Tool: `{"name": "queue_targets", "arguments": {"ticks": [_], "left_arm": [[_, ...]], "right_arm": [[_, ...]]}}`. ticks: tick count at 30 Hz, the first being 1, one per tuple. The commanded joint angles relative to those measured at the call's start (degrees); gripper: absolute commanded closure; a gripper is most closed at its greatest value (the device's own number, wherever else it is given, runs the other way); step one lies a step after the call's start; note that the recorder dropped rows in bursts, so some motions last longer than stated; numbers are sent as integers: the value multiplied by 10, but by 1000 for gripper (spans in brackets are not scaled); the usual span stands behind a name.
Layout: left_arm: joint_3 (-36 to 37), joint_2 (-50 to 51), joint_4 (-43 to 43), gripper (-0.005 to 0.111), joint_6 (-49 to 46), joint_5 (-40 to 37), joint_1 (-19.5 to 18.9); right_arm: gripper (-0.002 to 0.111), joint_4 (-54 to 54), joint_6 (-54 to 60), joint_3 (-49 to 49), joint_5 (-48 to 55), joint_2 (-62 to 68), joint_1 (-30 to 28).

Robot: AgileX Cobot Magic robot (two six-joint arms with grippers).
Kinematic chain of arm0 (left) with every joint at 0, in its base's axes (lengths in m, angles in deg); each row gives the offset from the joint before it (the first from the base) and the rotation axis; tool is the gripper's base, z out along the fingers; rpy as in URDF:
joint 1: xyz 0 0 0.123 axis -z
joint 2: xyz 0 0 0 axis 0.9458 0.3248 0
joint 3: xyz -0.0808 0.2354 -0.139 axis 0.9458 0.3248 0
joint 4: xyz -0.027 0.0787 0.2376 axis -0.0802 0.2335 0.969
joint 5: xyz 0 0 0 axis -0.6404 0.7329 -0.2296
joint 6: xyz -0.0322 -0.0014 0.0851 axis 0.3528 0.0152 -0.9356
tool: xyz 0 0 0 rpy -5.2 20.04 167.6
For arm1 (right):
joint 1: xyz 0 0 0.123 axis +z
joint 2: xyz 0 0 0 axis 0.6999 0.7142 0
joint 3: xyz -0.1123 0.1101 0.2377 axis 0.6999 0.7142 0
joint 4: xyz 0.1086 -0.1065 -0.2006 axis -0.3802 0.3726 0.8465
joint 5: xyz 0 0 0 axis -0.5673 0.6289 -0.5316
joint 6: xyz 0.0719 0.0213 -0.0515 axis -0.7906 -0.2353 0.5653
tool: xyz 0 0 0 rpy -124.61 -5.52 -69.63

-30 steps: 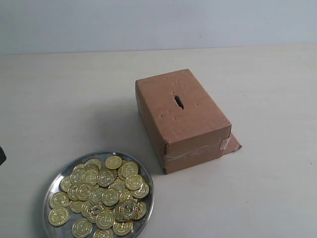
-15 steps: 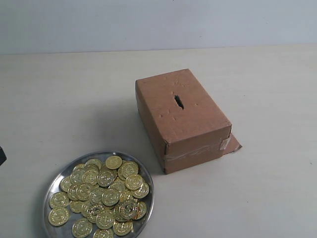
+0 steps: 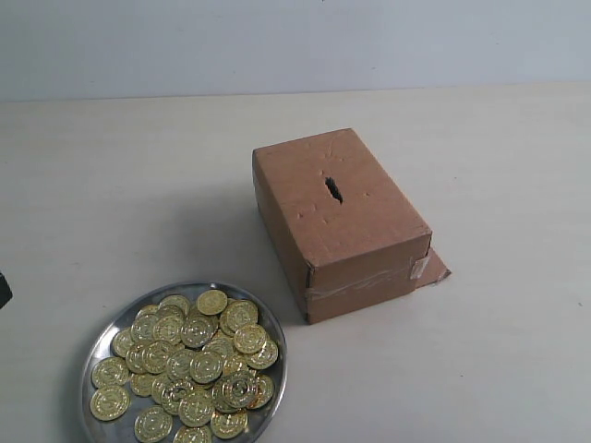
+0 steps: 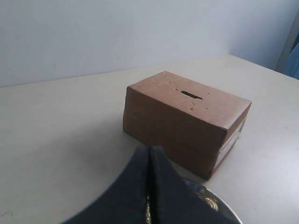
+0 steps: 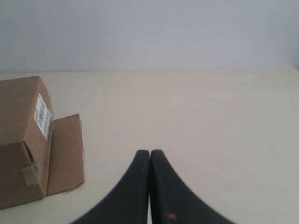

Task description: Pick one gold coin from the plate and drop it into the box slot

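Note:
The silver plate [image 3: 118, 319] sits at the front left of the table, heaped with several gold coins [image 3: 199, 365]. The brown box [image 3: 337, 221] lies right of it and farther back, its dark slot [image 3: 332, 188] on the top face. In the left wrist view my left gripper [image 4: 152, 149] is shut, its tips pointing at the box [image 4: 187, 121] and slot [image 4: 191, 94]. The plate's rim [image 4: 224, 212] and a coin [image 4: 210, 203] peek out behind its fingers. My right gripper [image 5: 149, 152] is shut and empty over bare table, right of the box [image 5: 18, 140].
A loose cardboard flap [image 3: 432, 268] sticks out at the box's taped near end. A white label [image 5: 43, 115] is on the box's right side. A dark sliver [image 3: 3, 290] shows at the exterior view's left edge. A pale wall stands behind the table.

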Motion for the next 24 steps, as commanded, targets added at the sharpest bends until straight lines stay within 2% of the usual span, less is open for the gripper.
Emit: {"name": "queue_targets", "arguments": {"ticks": [1,17,24], "left_arm": [[1,-4,4,107,-2,-1,-1],[1,-4,4,107,-2,-1,-1],[1,-4,4,107,-2,-1,-1]], "right_arm": [[108,18,-16,2,18,-4,-21],[108,18,11,2,19,-4,-21],[108,41,-43,2,19,-4,-21]]}}
